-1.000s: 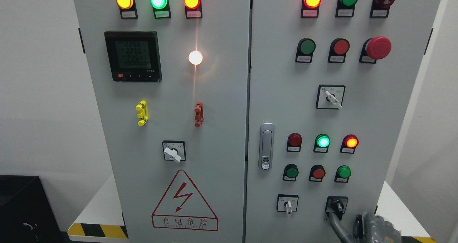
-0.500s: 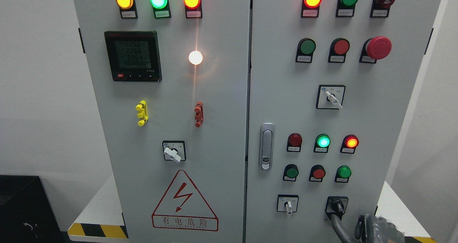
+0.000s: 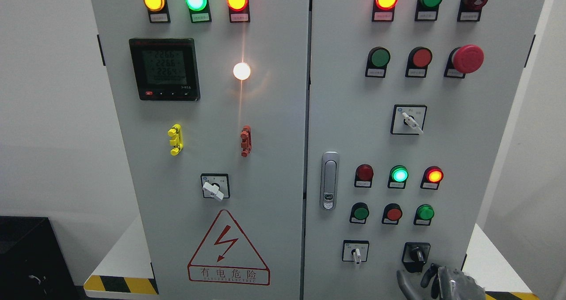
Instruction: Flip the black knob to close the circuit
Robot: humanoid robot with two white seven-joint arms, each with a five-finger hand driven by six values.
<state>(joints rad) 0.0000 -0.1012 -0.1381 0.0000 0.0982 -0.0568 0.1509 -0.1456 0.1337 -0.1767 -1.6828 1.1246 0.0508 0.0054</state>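
Control cabinet (image 3: 265,127) in pale grey fills the head view, its two doors studded with lamps, push buttons and selector switches. Near the lower right corner of the right door sits the black knob (image 3: 416,254) on a square black plate, its handle pointing roughly straight down. Just below it, the right robot hand (image 3: 437,282) rises from the bottom edge of the picture, grey fingers (image 3: 403,281) spread and relaxed, holding nothing; the fingertips are close under the knob's plate but apart from it. Left of the knob, a white-handled selector (image 3: 356,252) sits on its own plate, and above the pair run two rows of three round buttons, among them a lit green lamp (image 3: 399,175) and a glowing red-orange lamp (image 3: 434,176). A silver door latch (image 3: 329,180) stands upright along the right door's left edge. Higher up, a red mushroom stop button (image 3: 467,58) juts from the panel. The left door carries a digital meter (image 3: 164,69) with three lines of figures, a bright white lamp (image 3: 241,71), yellow (image 3: 175,139) and red (image 3: 246,141) clips, and a triangular red high-voltage warning sign (image 3: 228,249). The cabinet stands on a white base (image 3: 119,264) edged in a black-and-yellow hazard stripe.
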